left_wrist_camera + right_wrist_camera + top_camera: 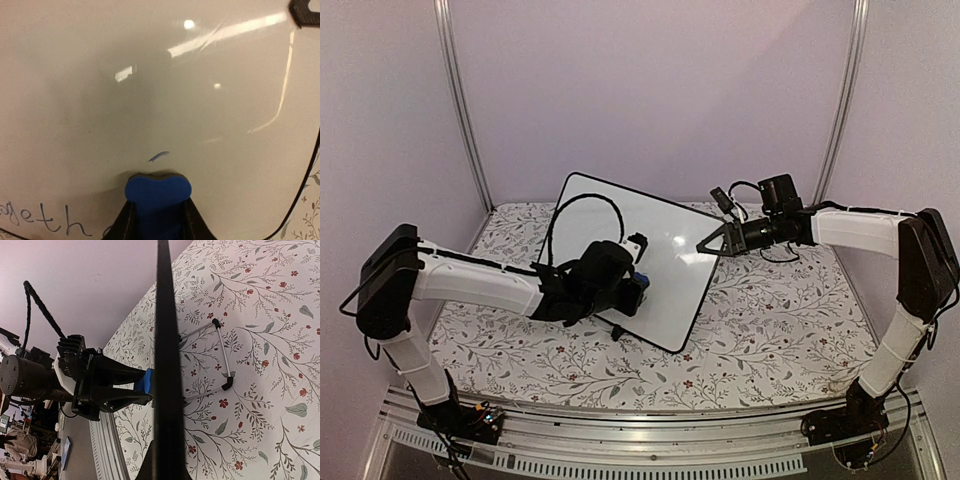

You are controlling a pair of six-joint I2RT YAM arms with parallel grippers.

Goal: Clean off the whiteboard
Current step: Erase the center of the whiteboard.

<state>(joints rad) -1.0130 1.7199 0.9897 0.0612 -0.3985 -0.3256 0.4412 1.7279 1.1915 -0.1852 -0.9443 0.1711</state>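
Note:
The whiteboard (620, 215) stands tilted on a wire stand at the middle of the table. My left gripper (642, 290) is shut on a small blue eraser (157, 192) and presses it flat against the board face (150, 75). Grey handwriting (47, 220) runs along the bottom left of the left wrist view, and a short blue stroke (159, 156) lies just above the eraser. My right gripper (705, 247) is shut on the whiteboard's right edge. That edge (165, 315) appears in the right wrist view as a black bar, with the eraser (145, 380) beside it.
A floral cloth (780, 320) covers the table. The board's wire stand (225, 355) rests on it behind the board. A black cable (575, 205) loops from the left wrist over the board. Metal posts (460, 100) rise at the back corners.

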